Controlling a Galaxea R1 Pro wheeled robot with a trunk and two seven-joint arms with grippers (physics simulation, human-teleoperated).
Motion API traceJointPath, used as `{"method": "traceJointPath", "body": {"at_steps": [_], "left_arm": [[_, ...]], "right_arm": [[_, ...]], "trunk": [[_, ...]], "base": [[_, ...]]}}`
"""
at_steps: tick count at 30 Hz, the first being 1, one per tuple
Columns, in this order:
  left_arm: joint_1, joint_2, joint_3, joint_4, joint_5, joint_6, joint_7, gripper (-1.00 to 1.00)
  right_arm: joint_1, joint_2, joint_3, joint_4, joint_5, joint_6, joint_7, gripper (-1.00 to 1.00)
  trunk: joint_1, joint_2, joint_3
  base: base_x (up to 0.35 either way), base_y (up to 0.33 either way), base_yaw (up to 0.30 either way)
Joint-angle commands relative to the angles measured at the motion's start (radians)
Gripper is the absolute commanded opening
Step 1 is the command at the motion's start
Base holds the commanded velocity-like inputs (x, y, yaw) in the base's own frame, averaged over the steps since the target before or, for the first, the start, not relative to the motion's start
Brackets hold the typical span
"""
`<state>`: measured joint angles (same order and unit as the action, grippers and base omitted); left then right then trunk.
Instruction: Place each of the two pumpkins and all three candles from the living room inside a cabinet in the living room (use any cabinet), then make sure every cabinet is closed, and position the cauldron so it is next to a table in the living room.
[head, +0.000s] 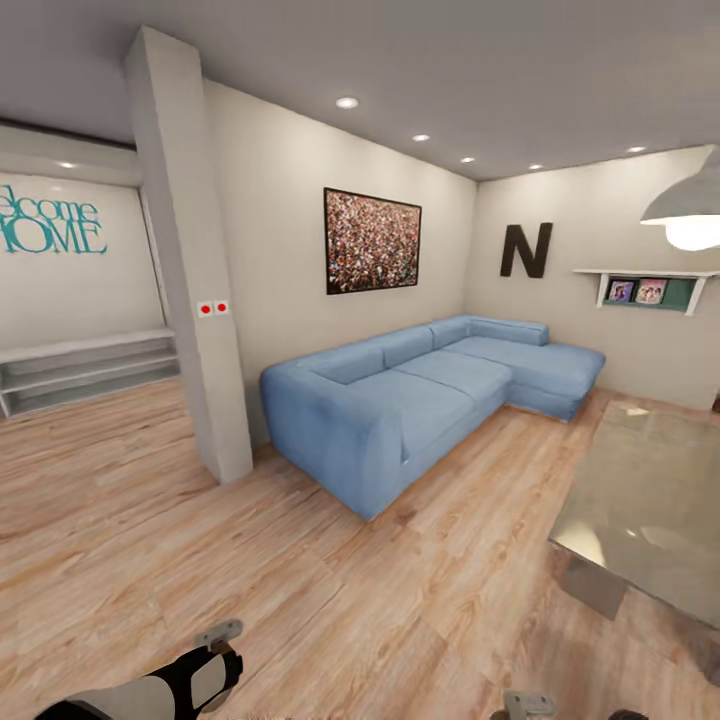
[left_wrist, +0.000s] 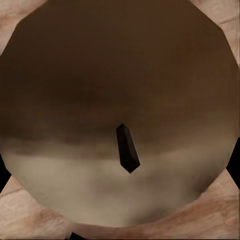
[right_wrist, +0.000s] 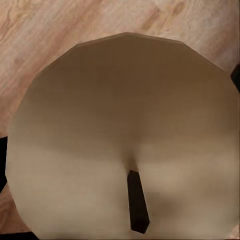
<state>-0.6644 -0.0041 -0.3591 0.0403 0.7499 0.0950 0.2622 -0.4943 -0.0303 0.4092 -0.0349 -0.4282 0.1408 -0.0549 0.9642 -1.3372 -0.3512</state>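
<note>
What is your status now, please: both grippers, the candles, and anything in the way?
Left wrist camera: candle close up. Right wrist camera: second candle, the same. Jaws unseen, grip unconfirmed. Ahead: blue sofa, grey table at right.

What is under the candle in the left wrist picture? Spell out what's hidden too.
Light wooden floor shows past the edges of the candle, whose top and dark wick face the camera. The floor directly beneath is covered by the candle, as are the left hand's fingers.
</note>
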Motion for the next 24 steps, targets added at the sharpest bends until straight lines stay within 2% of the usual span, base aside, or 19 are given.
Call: {"method": "traceJointPath", "body": {"at_steps": [1,14,24], "left_arm": [[-0.001,-0.001,-0.011,0.001,0.005,0.003,0.002,-1.0],[-0.001,-0.003,-0.011,0.001,0.004,0.003,0.002,-1.0],[-0.001,-0.002,-0.011,0.001,0.003,0.003,0.002,-1.0]], "right_arm": [[0.0,0.0,0.009,-0.003,-0.009,0.007,-0.005,-1.0],[0.0,0.0,0.008,-0.003,-0.009,0.008,-0.006,-1.0],[0.0,0.0,0.005,-0.003,-0.011,0.01,-0.012,-1.0]], "trunk": [[-0.001,-0.001,0.0],[-0.001,-0.001,0.012],[-0.001,-0.001,0.023]], "base": [[-0.181,0.0,-0.283],[-0.029,0.0,-0.263],[-0.268,0.0,-0.252]]}}
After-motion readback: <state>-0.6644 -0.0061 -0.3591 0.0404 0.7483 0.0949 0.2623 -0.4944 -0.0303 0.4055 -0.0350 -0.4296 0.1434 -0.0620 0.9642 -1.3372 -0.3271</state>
